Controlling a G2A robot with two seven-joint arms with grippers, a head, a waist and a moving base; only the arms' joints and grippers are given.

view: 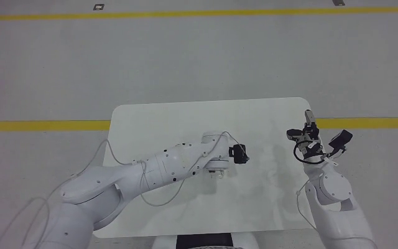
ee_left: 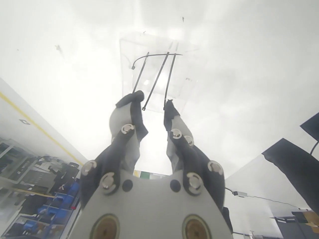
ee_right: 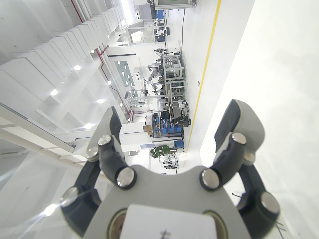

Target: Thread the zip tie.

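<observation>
Over the middle of the white table (view: 155, 124), the left gripper (ee_left: 152, 104) hangs with its fingers spread at the near ends of several thin black plastic zip ties (ee_left: 156, 80), which lie in a clear plastic tray (ee_left: 129, 50). None is pinched. By the table's right edge, the right gripper (ee_right: 173, 108) is raised, fingers wide apart and empty. The pick-up seems to be the step in hand; the next move calls for closing on one tie's end.

The clear box (ee_left: 189, 58) walls in the zip ties (ee_left: 159, 74) (left gripper (ee_left: 152, 100), fingers spread, at its edge).
</observation>
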